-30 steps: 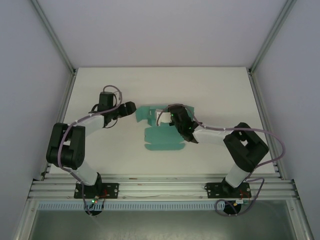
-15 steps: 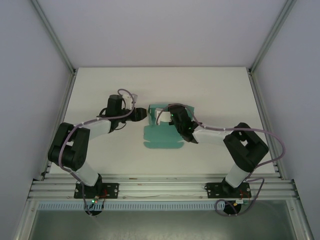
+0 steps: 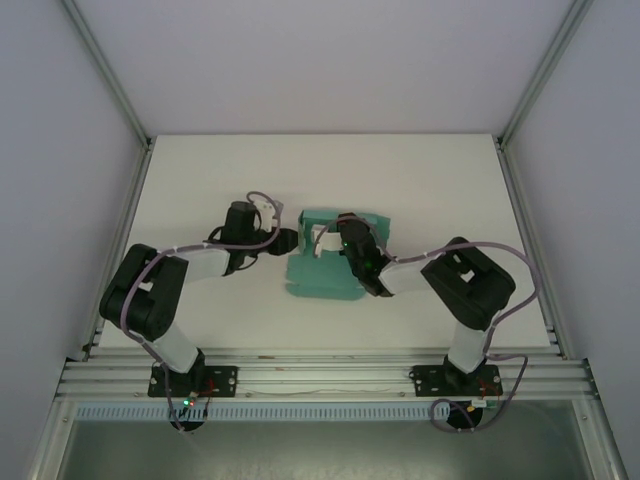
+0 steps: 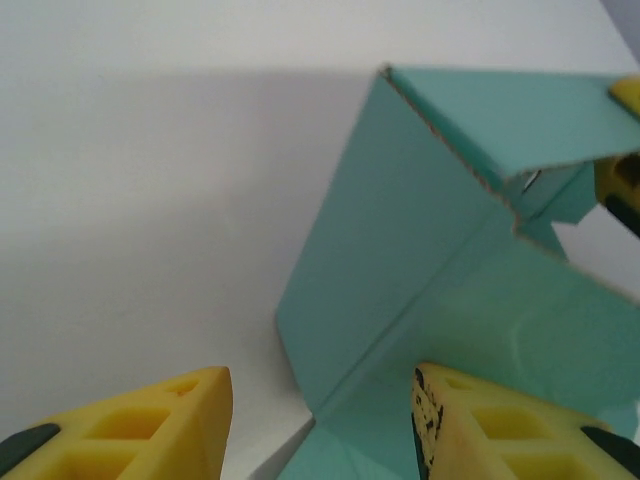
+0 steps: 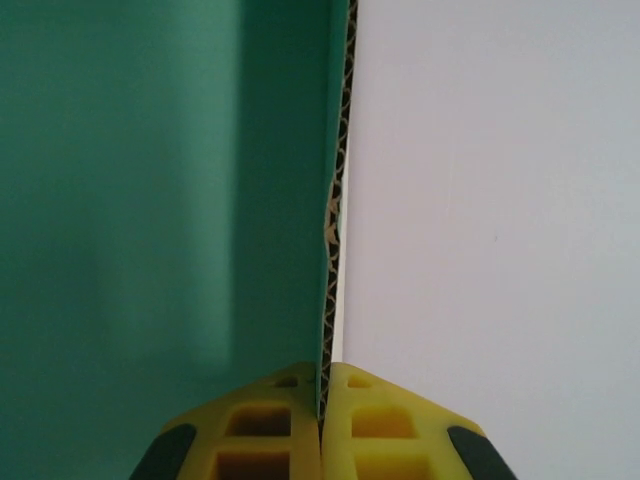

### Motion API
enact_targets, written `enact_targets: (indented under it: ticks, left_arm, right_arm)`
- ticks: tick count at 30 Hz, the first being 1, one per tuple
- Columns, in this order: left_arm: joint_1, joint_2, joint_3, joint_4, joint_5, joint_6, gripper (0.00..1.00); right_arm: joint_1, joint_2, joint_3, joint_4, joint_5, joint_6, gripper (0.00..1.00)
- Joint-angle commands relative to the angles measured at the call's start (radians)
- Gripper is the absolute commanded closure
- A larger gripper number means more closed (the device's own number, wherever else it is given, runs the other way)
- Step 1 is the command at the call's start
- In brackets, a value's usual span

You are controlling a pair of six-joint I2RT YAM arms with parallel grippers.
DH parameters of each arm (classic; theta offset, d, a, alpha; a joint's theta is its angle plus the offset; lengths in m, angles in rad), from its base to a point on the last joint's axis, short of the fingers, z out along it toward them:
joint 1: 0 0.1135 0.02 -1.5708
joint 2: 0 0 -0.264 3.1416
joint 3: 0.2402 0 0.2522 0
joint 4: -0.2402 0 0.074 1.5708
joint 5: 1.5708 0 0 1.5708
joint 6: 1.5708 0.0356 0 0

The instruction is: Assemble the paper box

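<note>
Mid-fold, by my judgement: the right gripper [image 5: 322, 392] is clenched on a panel edge of the paper box [image 5: 150, 200], whose side flap [image 4: 390, 230] rises just ahead of the released left gripper [image 4: 320, 385], which next should close on it and fold it inward.

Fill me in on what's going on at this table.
Two robot arms are putting together a teal-green paper box in the middle of the white table. The right end effector is shut on the edge of one card panel, pinching it between its fingers. The left end effector sits at the box's left side with its jaws apart, a raised side flap standing just ahead of the gap. The box is partly folded: flaps are up, but it is not a finished box yet.
</note>
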Motion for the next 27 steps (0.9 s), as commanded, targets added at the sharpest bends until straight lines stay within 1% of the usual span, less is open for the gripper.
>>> enact_targets:
  ticks: [1, 4, 7, 8, 9, 12, 21, 23, 25, 26, 27]
  left_arm:
    - [-0.033, 0.022, -0.010, 0.093, -0.033, 0.065, 0.49]
    - [-0.038, 0.033, -0.012, 0.140, -0.041, 0.056, 0.49]
    - [-0.045, 0.053, 0.030, 0.095, -0.119, 0.063, 0.48]
    - [-0.049, 0.061, 0.044, 0.079, -0.146, 0.070, 0.44]
    - [-0.056, 0.068, 0.053, 0.072, -0.171, 0.076, 0.43]
    - [-0.083, 0.086, 0.074, 0.074, -0.240, 0.107, 0.43]
    - [-0.107, 0.126, 0.101, 0.201, -0.261, 0.124, 0.44]
    - [-0.113, 0.133, 0.114, 0.206, -0.263, 0.133, 0.49]
    - [-0.115, 0.144, 0.131, 0.200, -0.285, 0.128, 0.58]
    - [-0.119, 0.150, 0.139, 0.193, -0.298, 0.125, 0.61]
    - [-0.123, 0.158, 0.148, 0.182, -0.316, 0.124, 0.68]
  right_arm:
    - [0.012, 0.000, -0.014, 0.044, 0.024, 0.000, 1.00]
    - [0.015, -0.023, -0.016, 0.015, 0.015, 0.009, 1.00]
    - [0.020, -0.043, -0.020, -0.004, 0.013, 0.009, 1.00]
    - [0.021, -0.049, -0.019, -0.020, 0.011, 0.013, 1.00]
    - [0.022, -0.055, -0.014, -0.042, 0.008, 0.019, 1.00]
    - [0.023, -0.074, -0.009, -0.127, -0.010, 0.048, 1.00]
    - [0.025, -0.071, 0.056, -0.362, -0.021, 0.154, 1.00]
    - [0.025, -0.065, 0.071, -0.390, -0.021, 0.166, 1.00]
    - [0.024, -0.062, 0.074, -0.392, -0.025, 0.170, 1.00]
    - [0.024, -0.062, 0.075, -0.395, -0.030, 0.177, 1.00]
    - [0.025, -0.064, 0.079, -0.402, -0.034, 0.192, 1.00]
